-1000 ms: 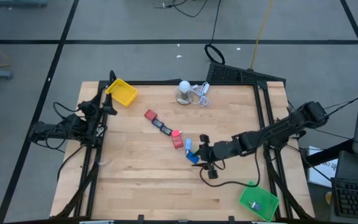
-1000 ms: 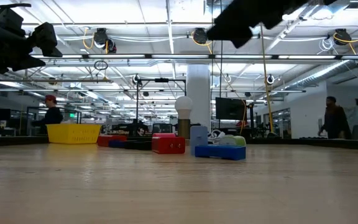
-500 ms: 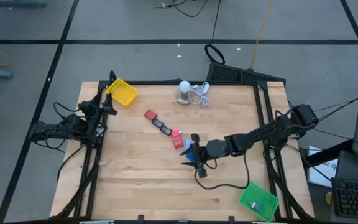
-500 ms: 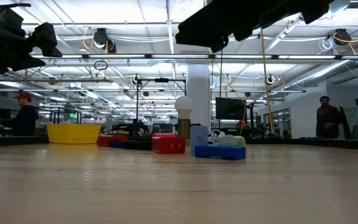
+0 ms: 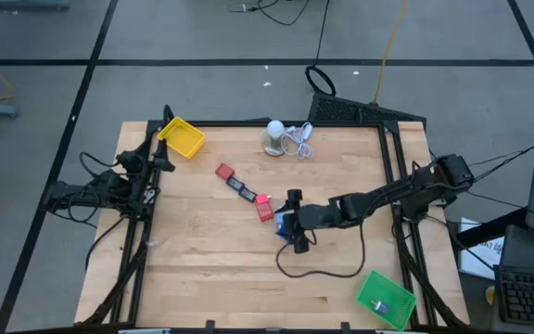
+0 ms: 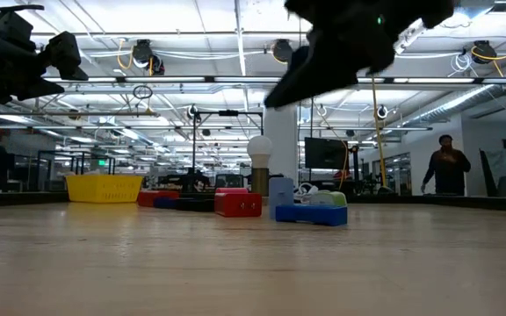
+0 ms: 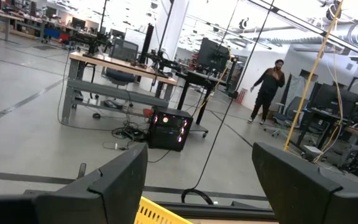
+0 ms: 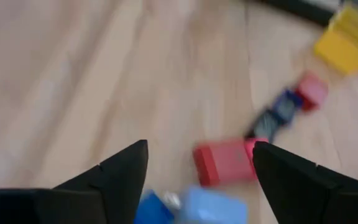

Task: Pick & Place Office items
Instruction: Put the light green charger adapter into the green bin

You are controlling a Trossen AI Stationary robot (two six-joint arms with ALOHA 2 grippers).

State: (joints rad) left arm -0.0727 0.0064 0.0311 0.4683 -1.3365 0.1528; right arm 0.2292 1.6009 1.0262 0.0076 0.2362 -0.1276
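Observation:
The office items lie in a slanting row on the wooden table: a red block, a dark flat rectangle, a pink bit, a red block and blue blocks. My right gripper hangs open above the blue blocks, tipped nose down, with the red block just ahead of its fingers. It stays well clear of the table in the low view. My left gripper waits open at the table's left edge.
A yellow tray sits at the far left corner and a green tray at the near right. A white round object with coiled cable stands by the far edge. The right arm's cable loops over the table. People stand in the room beyond.
My right gripper has moved toward the table's far edge and a little down, from beside the blue blocks to over them. It has tipped its fingers downward.

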